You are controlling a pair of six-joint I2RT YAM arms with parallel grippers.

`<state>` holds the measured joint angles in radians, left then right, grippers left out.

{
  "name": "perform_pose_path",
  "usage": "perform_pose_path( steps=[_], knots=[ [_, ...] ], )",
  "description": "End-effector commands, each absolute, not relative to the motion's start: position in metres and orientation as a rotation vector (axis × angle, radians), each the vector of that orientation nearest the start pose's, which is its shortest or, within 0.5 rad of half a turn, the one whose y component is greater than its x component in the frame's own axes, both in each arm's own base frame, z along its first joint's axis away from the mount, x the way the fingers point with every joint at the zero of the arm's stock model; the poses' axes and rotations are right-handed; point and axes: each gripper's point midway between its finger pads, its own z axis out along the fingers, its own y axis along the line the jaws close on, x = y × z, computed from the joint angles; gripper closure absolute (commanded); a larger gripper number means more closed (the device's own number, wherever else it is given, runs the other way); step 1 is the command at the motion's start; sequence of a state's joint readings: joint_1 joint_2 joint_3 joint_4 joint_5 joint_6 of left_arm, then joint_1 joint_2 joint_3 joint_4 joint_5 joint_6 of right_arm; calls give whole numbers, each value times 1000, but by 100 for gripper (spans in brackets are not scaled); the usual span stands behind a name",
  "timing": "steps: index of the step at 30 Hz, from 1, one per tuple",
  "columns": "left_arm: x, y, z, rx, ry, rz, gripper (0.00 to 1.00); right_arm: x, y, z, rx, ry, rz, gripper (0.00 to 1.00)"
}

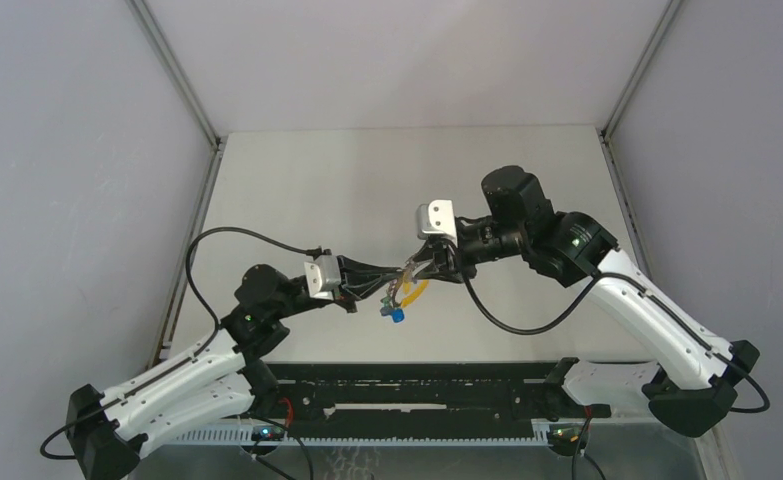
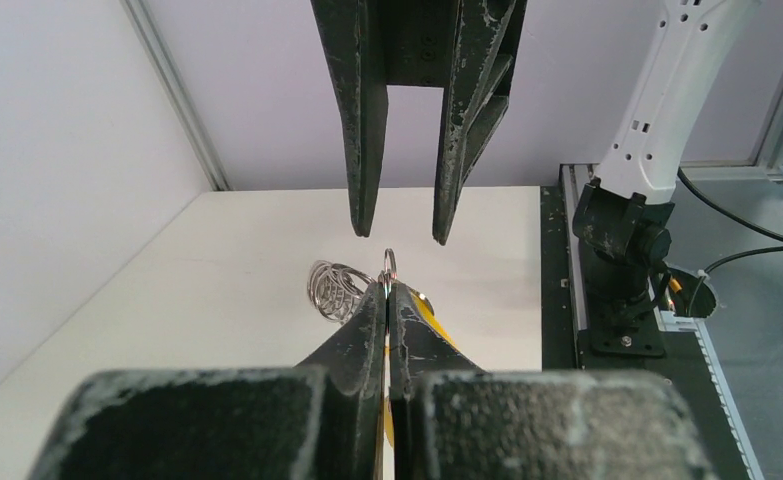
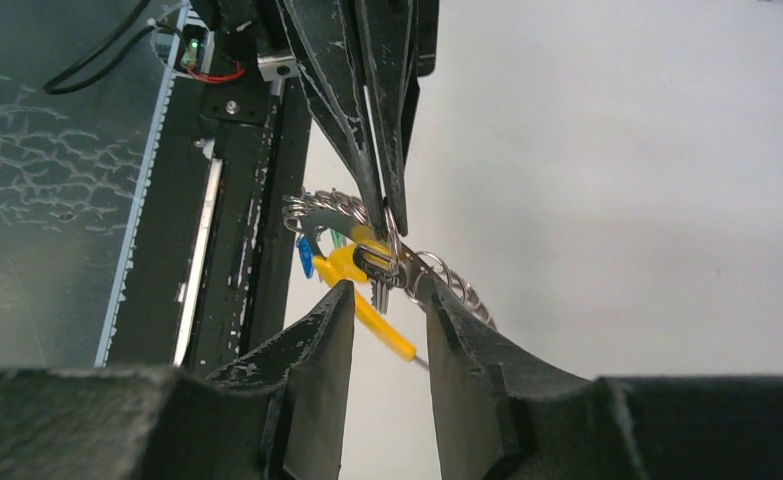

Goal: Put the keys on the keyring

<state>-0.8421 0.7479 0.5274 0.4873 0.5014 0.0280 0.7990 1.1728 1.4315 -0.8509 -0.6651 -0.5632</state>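
Observation:
The keyring hangs in the air above the table, between my two grippers. Its yellow band (image 3: 352,262) and silvery beaded chain (image 3: 459,287) show in the right wrist view, with a blue key (image 3: 305,258), a green key (image 3: 339,238) and a silver key blade (image 3: 380,296) dangling from it. My left gripper (image 2: 387,290) is shut on the keyring (image 2: 335,288) at a small ring. My right gripper (image 3: 389,292) is open, its fingertips either side of the hanging blade and apart from it. From above, the left gripper (image 1: 404,272) and right gripper (image 1: 419,266) meet tip to tip over the yellow band (image 1: 414,293) and blue key (image 1: 397,316).
The white table (image 1: 367,180) lies under both arms, closed in by grey walls at the left, back and right. A black rail (image 1: 417,385) runs along its near edge. The right arm's base (image 2: 622,250) stands on that rail.

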Motion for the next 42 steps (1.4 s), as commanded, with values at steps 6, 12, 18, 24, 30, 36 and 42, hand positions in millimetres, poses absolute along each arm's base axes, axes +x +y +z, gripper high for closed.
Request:
perform_pose_path(
  steps=[6, 12, 18, 24, 30, 36, 42],
  knots=[
    [139, -282, 348, 942, 918, -1007, 100, 148, 300, 340, -1583, 1292, 945, 71],
    [137, -282, 350, 945, 908, -1011, 100, 152, 305, 336, -1581, 1309, 951, 73],
    [137, -281, 351, 943, 908, -1010, 100, 152, 306, 331, -1596, 1319, 961, 79],
    [137, -280, 353, 934, 905, -1003, 100, 150, 302, 326, -1611, 1340, 963, 89],
    [138, -277, 355, 916, 904, -998, 100, 151, 296, 322, -1606, 1365, 961, 100],
    [137, -272, 358, 897, 897, -988, 100, 155, 287, 320, -1578, 1385, 960, 100],
    [137, -270, 364, 876, 883, -987, 100, 154, 287, 316, -1579, 1393, 990, 100]
  ],
)
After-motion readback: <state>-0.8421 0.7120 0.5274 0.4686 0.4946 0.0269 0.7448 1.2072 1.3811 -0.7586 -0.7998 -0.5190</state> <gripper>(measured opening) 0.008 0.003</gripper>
